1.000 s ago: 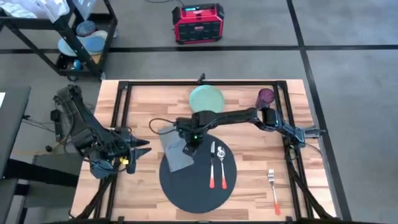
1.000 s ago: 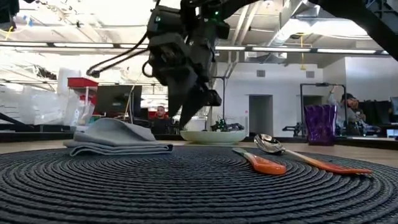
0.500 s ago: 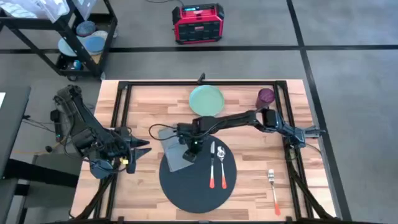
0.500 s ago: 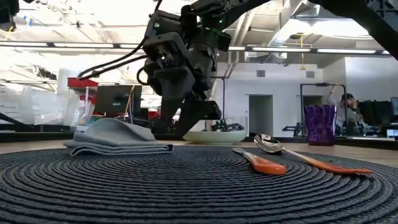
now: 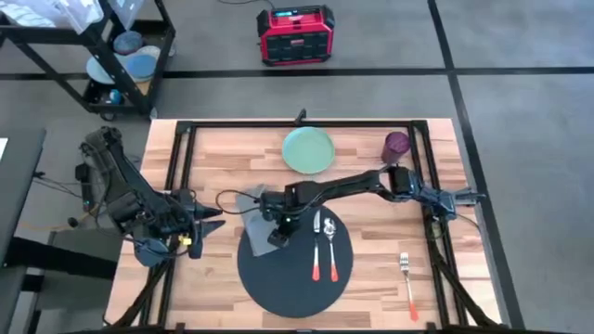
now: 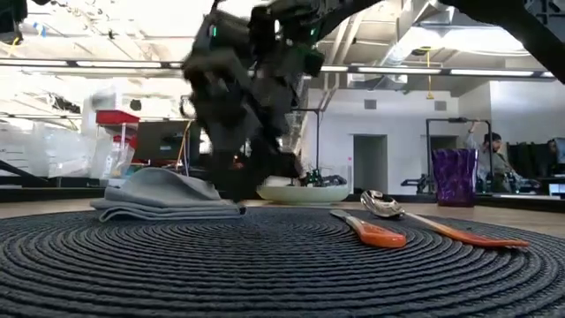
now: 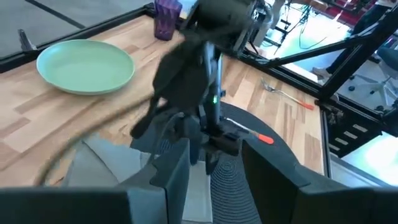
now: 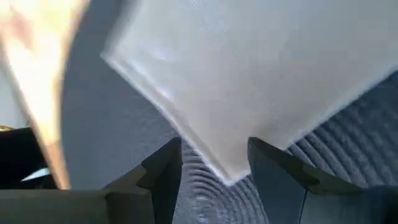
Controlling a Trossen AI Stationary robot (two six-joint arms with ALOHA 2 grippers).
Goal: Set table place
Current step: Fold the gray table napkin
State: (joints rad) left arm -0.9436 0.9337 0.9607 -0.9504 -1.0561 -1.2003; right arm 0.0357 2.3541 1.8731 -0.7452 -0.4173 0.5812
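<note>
The place is a round black placemat (image 5: 297,288) on the light-wood table (image 5: 371,227). A folded grey napkin (image 5: 249,209) lies at its far left, partly on the mat and partly on the wood. My right gripper (image 5: 276,238) is open and low over the napkin's near corner (image 8: 225,173), one finger on each side of it. An orange-handled spoon (image 5: 316,243) and a second orange-handled utensil (image 5: 332,249) lie on the mat. My left gripper (image 5: 215,220) waits open at the table's left edge, pointing at the napkin. My right gripper comes slanting down from the far right, its open fingers (image 8: 163,168) on either side of the napkin's corner where it lies on the mat. Whether they touch the cloth, I cannot tell.
A pale green plate (image 5: 308,150) sits at the far middle and a purple cup (image 5: 397,144) at the far right. A fork (image 5: 408,283) lies on bare wood right of the mat. Off the table stand a black wire cart (image 5: 102,56) and a red box (image 5: 295,35).
My right gripper has come down and toward the table's near-left, from over the napkin's middle to its near corner on the mat. The napkin, the spoon and the other utensil have stayed where they were.
</note>
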